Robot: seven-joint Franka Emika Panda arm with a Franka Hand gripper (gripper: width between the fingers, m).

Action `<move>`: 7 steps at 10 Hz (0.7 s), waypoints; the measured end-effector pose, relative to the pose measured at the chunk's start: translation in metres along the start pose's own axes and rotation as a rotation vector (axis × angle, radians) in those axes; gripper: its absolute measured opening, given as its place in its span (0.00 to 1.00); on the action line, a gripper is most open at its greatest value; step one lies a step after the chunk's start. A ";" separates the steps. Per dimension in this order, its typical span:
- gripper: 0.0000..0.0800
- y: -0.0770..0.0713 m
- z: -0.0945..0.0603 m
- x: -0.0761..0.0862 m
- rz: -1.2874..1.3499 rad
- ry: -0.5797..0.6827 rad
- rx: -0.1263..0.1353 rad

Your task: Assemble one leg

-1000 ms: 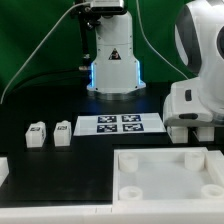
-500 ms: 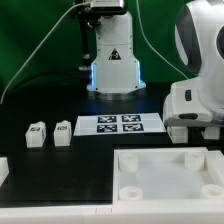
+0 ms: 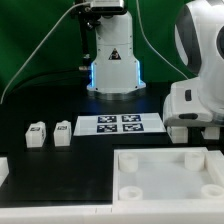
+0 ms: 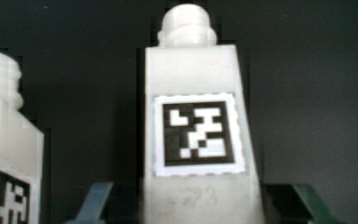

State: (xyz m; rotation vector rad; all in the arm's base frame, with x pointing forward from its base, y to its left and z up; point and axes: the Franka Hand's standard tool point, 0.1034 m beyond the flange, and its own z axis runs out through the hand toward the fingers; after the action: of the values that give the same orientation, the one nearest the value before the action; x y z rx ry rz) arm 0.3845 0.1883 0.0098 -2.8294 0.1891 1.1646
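Note:
In the wrist view a white leg (image 4: 199,120) with a black-and-white tag and a rounded peg end lies between my fingers. My gripper (image 4: 199,204) is closed on the leg, with one dark finger (image 4: 105,200) on each side of it. A second leg (image 4: 2,130) lies beside it. In the exterior view my gripper (image 3: 186,126) is low over the table at the exterior view's right, and its fingertips are hard to make out there. Two more legs (image 3: 37,133) (image 3: 63,132) lie at the exterior view's left.
The marker board (image 3: 120,124) lies in the middle of the black table. The large white tray-like part (image 3: 165,170) with round corner holes fills the front right. A white part's edge (image 3: 3,170) shows at the left border. A robot base stands behind.

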 end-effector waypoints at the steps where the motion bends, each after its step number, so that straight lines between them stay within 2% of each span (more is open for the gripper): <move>1: 0.36 0.000 0.000 0.000 0.000 0.000 0.000; 2: 0.36 0.000 -0.004 0.001 -0.003 0.007 0.000; 3: 0.36 0.003 -0.029 0.007 -0.043 0.068 -0.031; 4: 0.36 0.006 -0.056 0.003 -0.083 0.088 -0.034; 5: 0.36 0.009 -0.081 0.005 -0.099 0.112 -0.026; 6: 0.36 0.008 -0.105 0.006 -0.102 0.197 -0.014; 7: 0.36 0.011 -0.126 -0.002 -0.106 0.310 -0.009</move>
State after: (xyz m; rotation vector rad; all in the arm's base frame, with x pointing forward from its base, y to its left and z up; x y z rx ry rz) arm 0.4693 0.1629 0.1003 -2.9710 0.0507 0.7040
